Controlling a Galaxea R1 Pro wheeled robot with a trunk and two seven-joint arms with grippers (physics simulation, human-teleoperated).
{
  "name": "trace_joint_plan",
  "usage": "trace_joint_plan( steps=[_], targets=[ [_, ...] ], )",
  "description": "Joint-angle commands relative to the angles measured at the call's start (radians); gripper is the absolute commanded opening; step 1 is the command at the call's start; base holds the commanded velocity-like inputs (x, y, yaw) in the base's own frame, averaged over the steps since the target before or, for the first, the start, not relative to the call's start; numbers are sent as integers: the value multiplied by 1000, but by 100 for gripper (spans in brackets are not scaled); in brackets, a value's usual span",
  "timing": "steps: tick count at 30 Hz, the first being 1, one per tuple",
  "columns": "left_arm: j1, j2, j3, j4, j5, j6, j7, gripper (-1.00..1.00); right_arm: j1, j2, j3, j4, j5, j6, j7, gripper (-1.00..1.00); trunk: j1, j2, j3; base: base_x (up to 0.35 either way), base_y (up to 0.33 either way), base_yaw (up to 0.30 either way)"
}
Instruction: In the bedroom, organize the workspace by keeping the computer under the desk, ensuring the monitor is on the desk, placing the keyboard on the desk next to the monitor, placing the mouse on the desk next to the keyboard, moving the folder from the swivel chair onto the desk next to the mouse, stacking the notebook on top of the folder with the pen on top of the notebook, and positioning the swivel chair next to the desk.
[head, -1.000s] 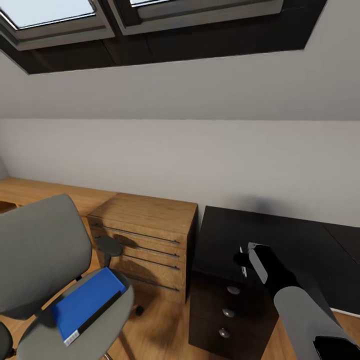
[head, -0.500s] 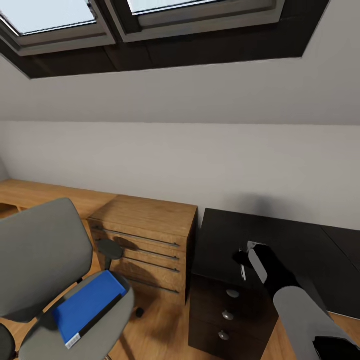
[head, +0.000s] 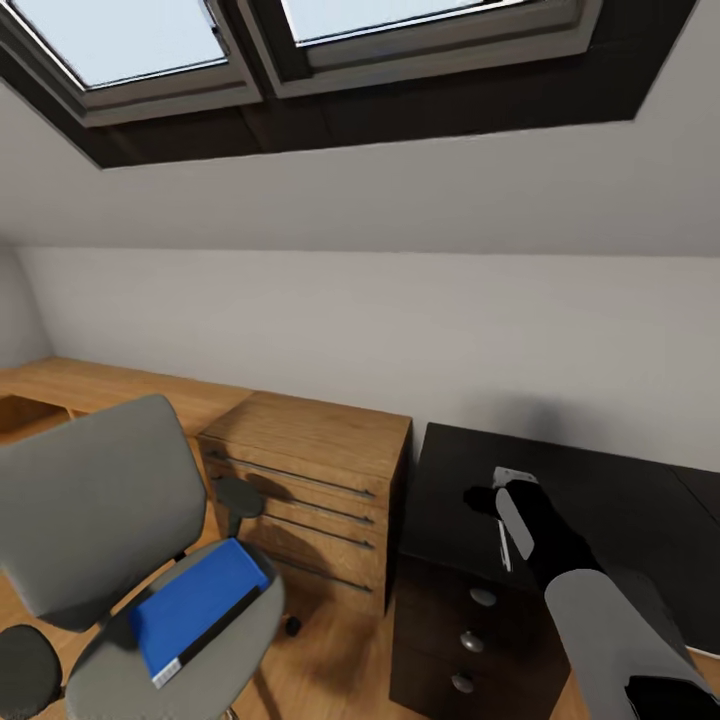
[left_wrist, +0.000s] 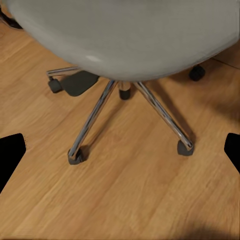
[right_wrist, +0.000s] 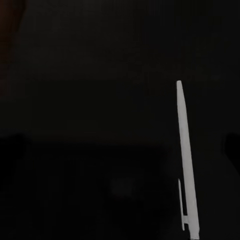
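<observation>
— Pen (right_wrist: 186, 160)?
— On the desk (head: 600, 490) near its front edge, above the drawers; long axis front to back.
— Folder (head: 195, 607)?
— Flat on the chair (head: 110, 540) seat.
— Grippers?
— Left gripper (left_wrist: 120, 150) fingers spread; right gripper (head: 500, 500) unclear.

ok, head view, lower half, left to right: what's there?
swivel chair with the blue folder on its seat → light wooden drawer cabinet → black desk with its drawer unit, the right arm's end effector over the desk's left end.
</observation>
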Motion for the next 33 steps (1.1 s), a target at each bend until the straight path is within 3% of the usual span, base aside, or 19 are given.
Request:
trace_joint_plan(
  steps=[1, 14, 20, 24, 29, 33],
  targets=[
    [-1, 0, -2, 1, 2, -3, 0, 100, 0, 1, 0, -2, -11, 3, -8, 100, 0, -1, 0, 0, 0, 154],
    [-1, 0, -2, 1, 2, -2, -1, 100, 0, 7, 3, 2, -9, 0, -2, 100, 0, -1, 3, -205, 71, 35],
    [-1, 1, -1, 1, 2, -1, -1, 100, 0, 9, 14, 53, -4, -70, 2, 100, 0, -1, 3, -310, 121, 1],
    [-1, 1, 0, 1, 2, -1, -1, 100, 0, 18, 59, 78, -2, -105, 3, 100, 0, -1, 3, -313, 141, 0],
    [-1, 2, 1, 1, 2, -1, 0, 100, 0, 38, 143, 117, -1, -172, 2, 100, 0, -1, 3, -292, 201, 0],
    [-1, 3, 1, 0, 3, 0, 1, 100, 0, 47, 163, 149, 0, -219, 2, 100, 0, -1, 3, -198, 243, 0]
  ],
)
